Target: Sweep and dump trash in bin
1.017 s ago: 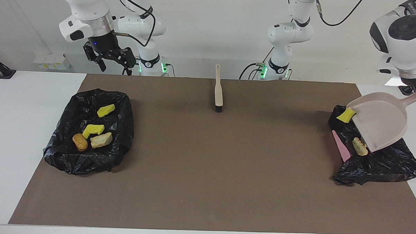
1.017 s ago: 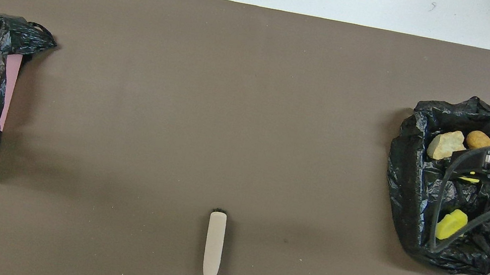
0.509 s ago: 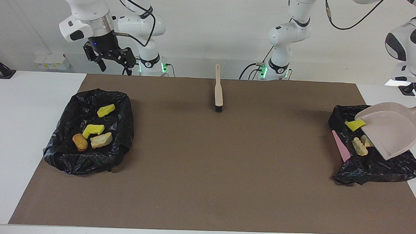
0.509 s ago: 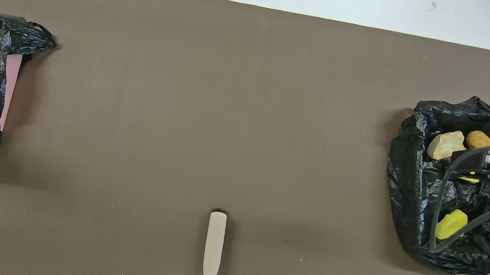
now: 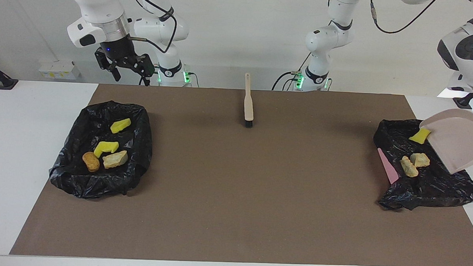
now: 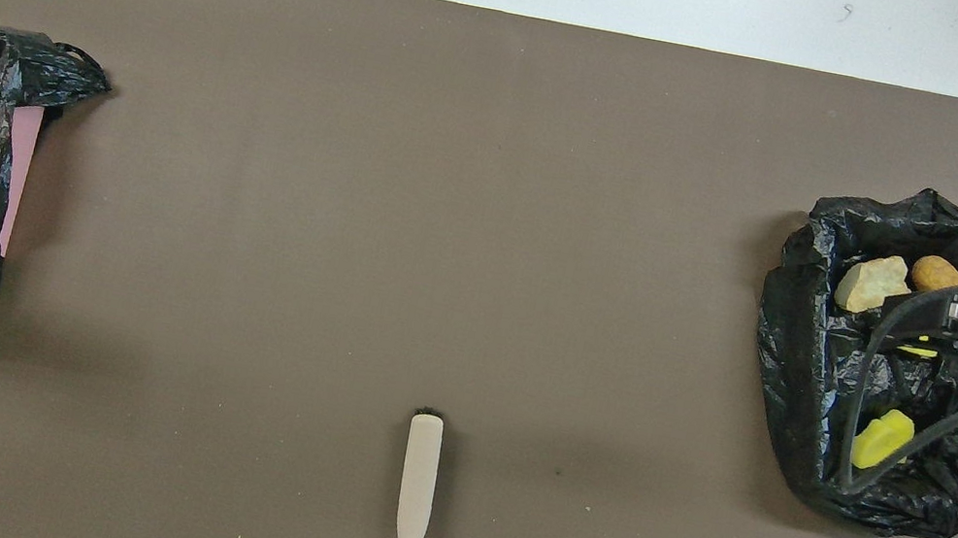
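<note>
Two black bags sit on the brown mat [image 5: 234, 188], one at each end of the table; the bag at the left arm's end [image 5: 427, 183] holds two golden bread chunks [image 5: 414, 163] that touch each other; a yellow sponge bit still clings to the lip of the dustpan; a pink strip [image 5: 388, 166] pokes out beside that bag. The dustpan is up in the air and tipped over this bag; the left gripper is at the frame's edge and mostly hidden, with its jaws pressed tight on the dustpan's handle. The bag at the right arm's end [image 5: 101, 179] holds two yellow bits [image 5: 114, 136], a round brown chunk [image 5: 90, 161] and a pale chunk [image 5: 115, 159]. The right gripper [image 5: 130, 68] hangs over that bag with its jaws spread wide and holds nothing. The brush [image 5: 248, 102] lies flat on the mat in the middle, close to the robots.
</note>
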`<action>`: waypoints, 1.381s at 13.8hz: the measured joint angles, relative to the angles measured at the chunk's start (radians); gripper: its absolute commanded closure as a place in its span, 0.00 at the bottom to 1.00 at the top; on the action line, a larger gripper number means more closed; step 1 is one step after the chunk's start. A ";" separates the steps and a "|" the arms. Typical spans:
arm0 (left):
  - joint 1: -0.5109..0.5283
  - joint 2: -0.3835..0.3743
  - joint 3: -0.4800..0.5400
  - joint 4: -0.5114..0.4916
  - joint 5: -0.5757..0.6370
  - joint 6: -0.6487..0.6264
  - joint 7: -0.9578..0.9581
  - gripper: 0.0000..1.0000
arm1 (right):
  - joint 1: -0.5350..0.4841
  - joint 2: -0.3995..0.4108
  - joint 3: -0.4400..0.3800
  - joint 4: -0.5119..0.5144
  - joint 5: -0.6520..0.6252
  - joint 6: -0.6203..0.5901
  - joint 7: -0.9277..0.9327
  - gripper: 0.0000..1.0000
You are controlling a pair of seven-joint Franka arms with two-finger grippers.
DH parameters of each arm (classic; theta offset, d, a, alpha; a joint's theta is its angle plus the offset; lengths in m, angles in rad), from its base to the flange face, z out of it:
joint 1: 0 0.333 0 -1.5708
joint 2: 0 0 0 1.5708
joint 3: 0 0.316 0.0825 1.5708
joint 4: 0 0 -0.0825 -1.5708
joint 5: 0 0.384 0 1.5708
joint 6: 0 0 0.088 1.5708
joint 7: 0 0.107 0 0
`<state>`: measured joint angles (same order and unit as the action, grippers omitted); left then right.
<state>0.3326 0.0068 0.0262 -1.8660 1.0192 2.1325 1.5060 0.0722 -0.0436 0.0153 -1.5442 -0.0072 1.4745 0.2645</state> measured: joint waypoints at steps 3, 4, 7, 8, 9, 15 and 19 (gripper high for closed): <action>-0.015 -0.013 -0.015 -0.001 0.154 -0.100 -0.108 1.00 | 0.000 0.000 -0.001 0.000 0.000 0.000 0.000 0.00; -0.021 -0.020 -0.020 -0.003 0.164 -0.141 -0.147 1.00 | 0.000 0.000 -0.001 0.000 0.000 0.000 0.000 0.00; -0.038 -0.035 -0.021 -0.019 0.177 -0.185 -0.191 1.00 | 0.000 0.000 -0.001 0.000 0.000 0.000 0.000 0.00; -0.046 -0.036 -0.022 -0.020 0.190 -0.196 -0.199 1.00 | 0.000 0.000 -0.001 0.000 0.000 0.000 0.000 0.00; -0.057 -0.036 -0.022 -0.020 0.201 -0.209 -0.222 1.00 | 0.000 0.000 -0.001 0.000 0.000 0.000 0.000 0.00; -0.089 -0.036 -0.027 -0.025 0.068 -0.146 -0.270 1.00 | 0.000 0.000 -0.001 0.000 0.000 0.000 0.000 0.00; 0.029 0.000 -0.007 -0.031 0.050 0.087 -0.125 1.00 | 0.000 0.000 -0.001 0.000 0.000 0.000 0.000 0.00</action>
<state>0.3619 0.0064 0.0194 -1.8968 1.0694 2.2192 1.3813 0.0721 -0.0436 0.0143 -1.5442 -0.0072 1.4744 0.2645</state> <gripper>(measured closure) 0.696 0.000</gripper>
